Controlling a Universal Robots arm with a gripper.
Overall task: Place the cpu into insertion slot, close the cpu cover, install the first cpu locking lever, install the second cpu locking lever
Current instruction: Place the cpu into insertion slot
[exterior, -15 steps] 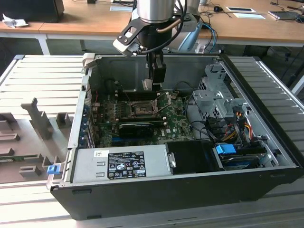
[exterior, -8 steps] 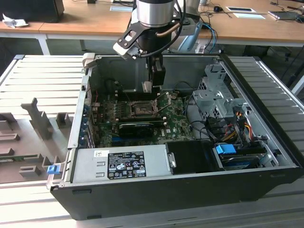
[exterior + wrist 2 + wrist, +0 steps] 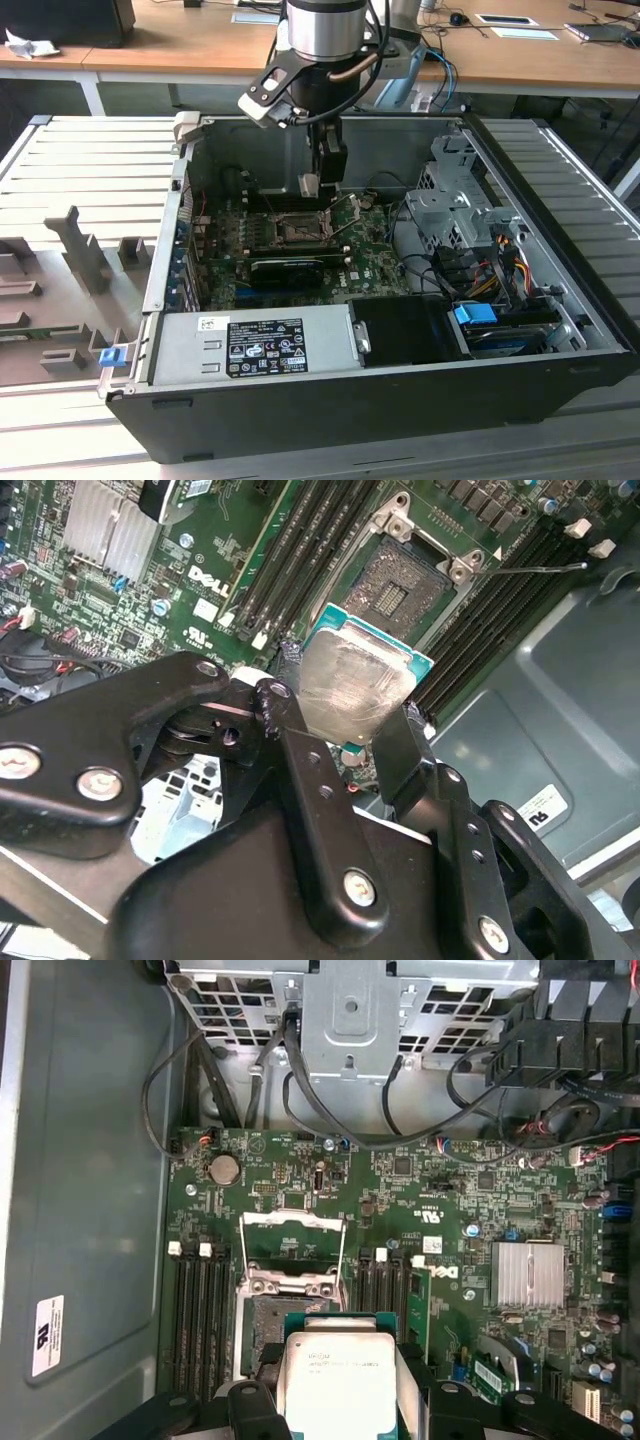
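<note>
A: What is the cpu point(image 3: 355, 685) between the jaws like?
B: I see a dull silver metal top, smeared and scuffed. The gripper point(image 3: 350, 708) fingers point(image 3: 305, 780) are matt black, with bright metal screws.
A: And past the jaws?
B: The insertion slot point(image 3: 405, 580) looks dark and grainy inside a silvery metal rim; the cpu cover point(image 3: 292, 1220) is thin bare metal. The circuit board point(image 3: 225, 540) is glossy green. Beside the jaws, the case wall point(image 3: 540, 710) is smooth, matt grey metal.

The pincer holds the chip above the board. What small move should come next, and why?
Probably slide the pincer across until the cpu is squarely over the insertion slot, and only then lower it. The chip hangs above the board, offset from the slot, whose cpu cover stands open.
</note>
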